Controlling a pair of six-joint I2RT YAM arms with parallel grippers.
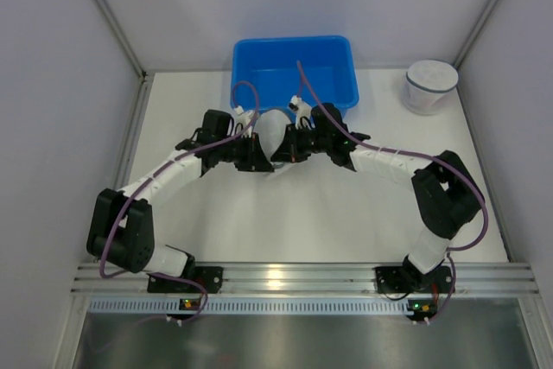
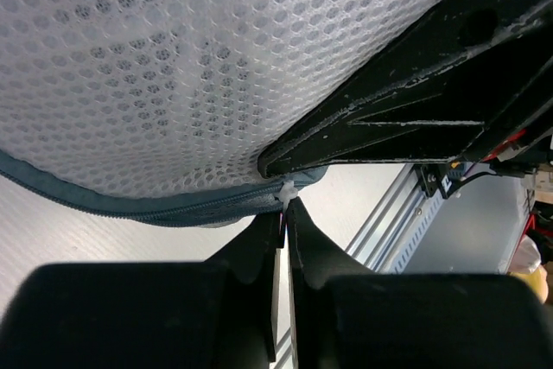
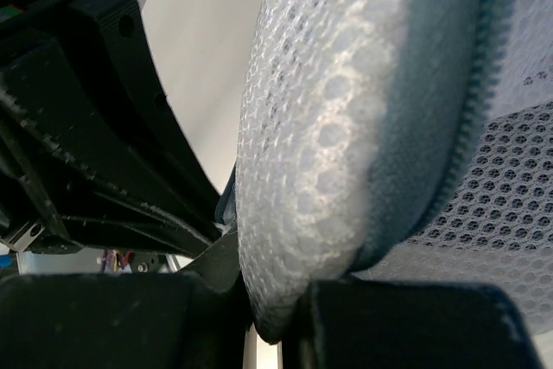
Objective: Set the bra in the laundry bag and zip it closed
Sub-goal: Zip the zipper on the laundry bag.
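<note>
Top view: the laundry bag, a pale rounded form, is held above the table between the two arms, just in front of a blue bin. A white round container stands well apart at the far right corner.

Left wrist view: the bag fills the upper field. Its wall is a white mesh of small round holes, slightly domed and taut. A grey-teal zipper borders its lower edge, curving from the left margin toward the centre. The zipper ends at a small white zipper pull. The left gripper is narrowed to a thin slit, its tips meeting on the pull. The black body of the opposite arm crosses the right side and touches the bag's edge.

Right wrist view: the bag is seen edge-on. A thick padded fold of white mesh runs down the centre, backed by a grey-teal band carrying the zipper teeth. A finer single layer of mesh lies at the right. The right gripper is clamped on the lower end of this fold, so the mesh is squeezed between its fingers. The bag's contents cannot be made out through the mesh.
</note>
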